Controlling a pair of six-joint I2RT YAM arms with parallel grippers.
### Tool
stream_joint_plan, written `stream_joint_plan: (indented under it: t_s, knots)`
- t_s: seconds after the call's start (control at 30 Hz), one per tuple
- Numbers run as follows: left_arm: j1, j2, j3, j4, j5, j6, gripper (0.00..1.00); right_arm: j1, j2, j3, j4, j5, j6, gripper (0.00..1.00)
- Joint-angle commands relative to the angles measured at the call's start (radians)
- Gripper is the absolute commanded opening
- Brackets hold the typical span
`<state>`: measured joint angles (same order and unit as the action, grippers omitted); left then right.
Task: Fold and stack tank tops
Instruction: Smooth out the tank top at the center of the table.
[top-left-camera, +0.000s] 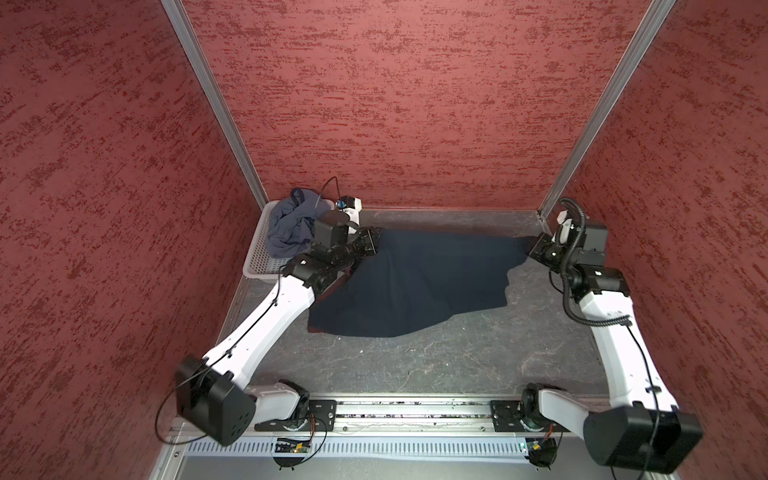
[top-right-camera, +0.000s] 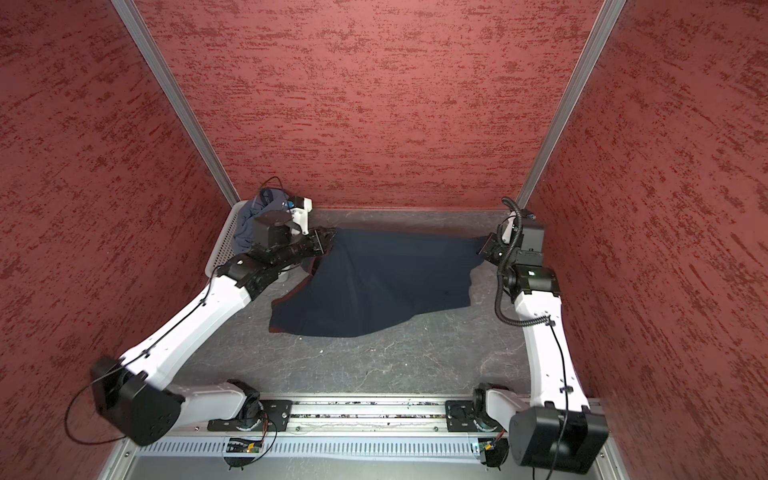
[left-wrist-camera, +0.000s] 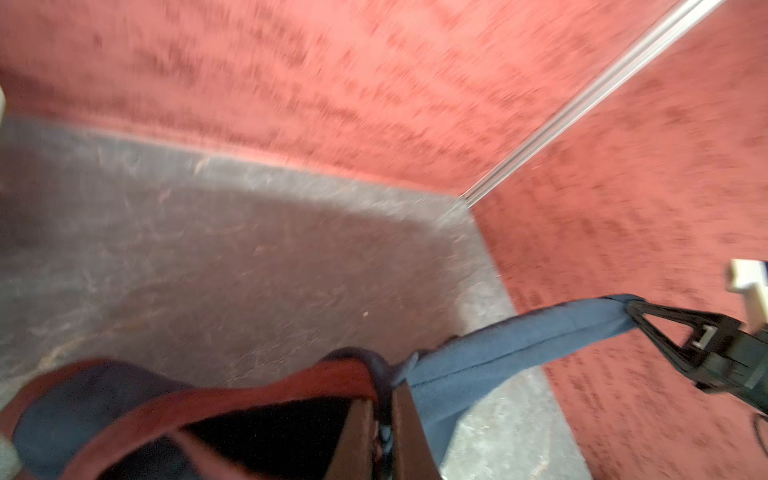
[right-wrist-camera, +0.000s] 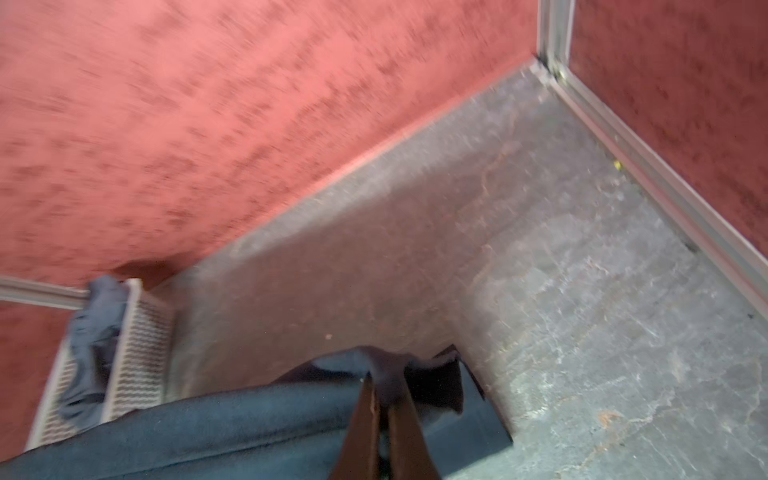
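A dark navy tank top (top-left-camera: 407, 282) hangs above the grey table, its far edge stretched between both grippers in both top views. My left gripper (top-left-camera: 372, 241) is shut on its far left corner, pinching the maroon trim (left-wrist-camera: 249, 399) as the left wrist view shows (left-wrist-camera: 386, 386). At the far right corner my right gripper (top-left-camera: 536, 249) is shut on the cloth (right-wrist-camera: 249, 419), with fabric bunched between the jaws (right-wrist-camera: 384, 395). The slate blue-grey tank top (top-left-camera: 291, 226) sits crumpled in the white basket (top-left-camera: 259, 262).
The basket (top-right-camera: 220, 249) stands in the far left corner against the red wall, right behind my left wrist. Red walls with metal corner posts (top-left-camera: 216, 108) close in three sides. The arm bases and rail (top-left-camera: 415, 411) run along the near edge.
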<state>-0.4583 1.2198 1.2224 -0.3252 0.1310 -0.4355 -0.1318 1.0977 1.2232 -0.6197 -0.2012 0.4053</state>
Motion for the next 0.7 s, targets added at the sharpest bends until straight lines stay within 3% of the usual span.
stream_joint_plan:
  t_s: [0.0, 0.2, 0.47, 0.57, 0.67]
  knots:
    - [-0.038, -0.131, 0.074, -0.073, -0.076, 0.094, 0.00, -0.005, -0.099, 0.105, -0.093, -0.045, -0.020, 0.00]
    - [-0.090, -0.263, 0.221, -0.220, -0.101, 0.173, 0.00, -0.004, -0.195, 0.291, -0.166, -0.090, -0.044, 0.00]
    - [-0.126, -0.383, 0.344, -0.275, -0.048, 0.231, 0.00, -0.005, -0.271, 0.494, -0.178, -0.139, -0.030, 0.00]
    - [-0.126, -0.386, 0.362, -0.261, -0.005, 0.228, 0.00, -0.004, -0.265, 0.552, -0.206, -0.071, -0.021, 0.00]
    - [-0.125, -0.354, 0.359, -0.240, -0.004, 0.228, 0.00, -0.004, -0.226, 0.585, -0.261, 0.080, -0.015, 0.00]
